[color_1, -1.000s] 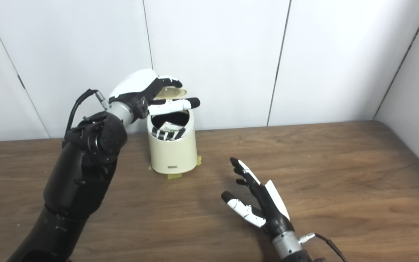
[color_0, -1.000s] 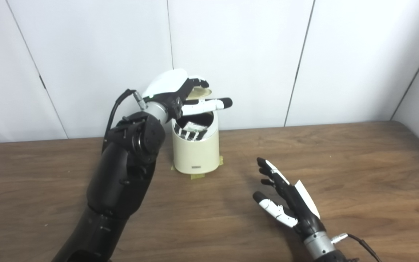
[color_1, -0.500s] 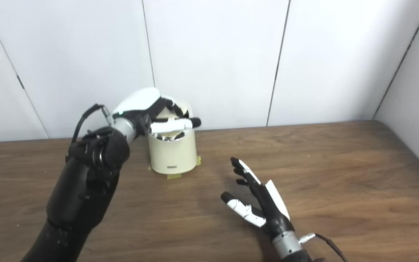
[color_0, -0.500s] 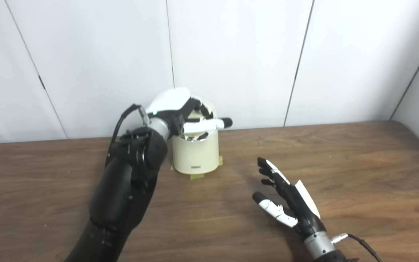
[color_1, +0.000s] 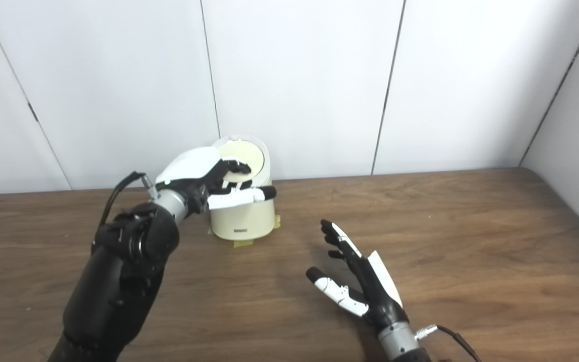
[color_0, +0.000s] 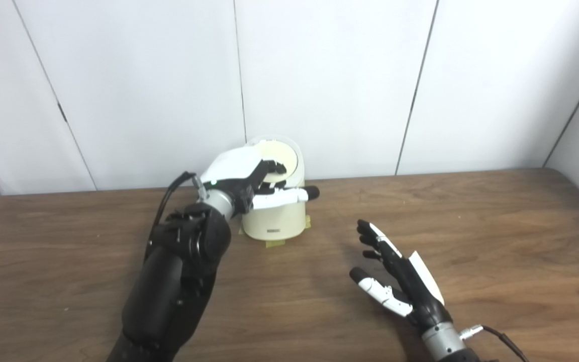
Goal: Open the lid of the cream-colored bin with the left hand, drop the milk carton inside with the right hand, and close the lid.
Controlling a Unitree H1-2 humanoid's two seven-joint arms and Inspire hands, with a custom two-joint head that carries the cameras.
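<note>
Lid (color_0: pixel 280 157) down now: a second ago it stood raised with the bin's mouth dark and a carton visible inside; at present it lies over the cream-colored bin (color_0: pixel 274 221), a little left of frame centre, against the white wall. Milk carton no longer in sight, presumably shut inside. Whole view also sits slightly shifted, so the head has moved a touch.

Step in hand, by my reading: the closing, at or very near its end. Lid face looks tilted toward the camera; cannot tell whether it is fully seated.

Left hand (color_0: pixel 249 177) rests at the bin's top left edge, fingers curled over the lid's rim, thumb stretched across the front of the bin. Cannot tell if it grips the lid or merely lies on it. Forearm rises from the lower left of the frame.

Right hand (color_0: pixel 395 281) waits in the lower right, empty, fingers spread, palm turned inward, low over the bench (color_0: pixel 495 226), well apart from the bin.

Next move likely calls for a light downward press, then lifting the fingers clear without dragging the lid up.
</note>
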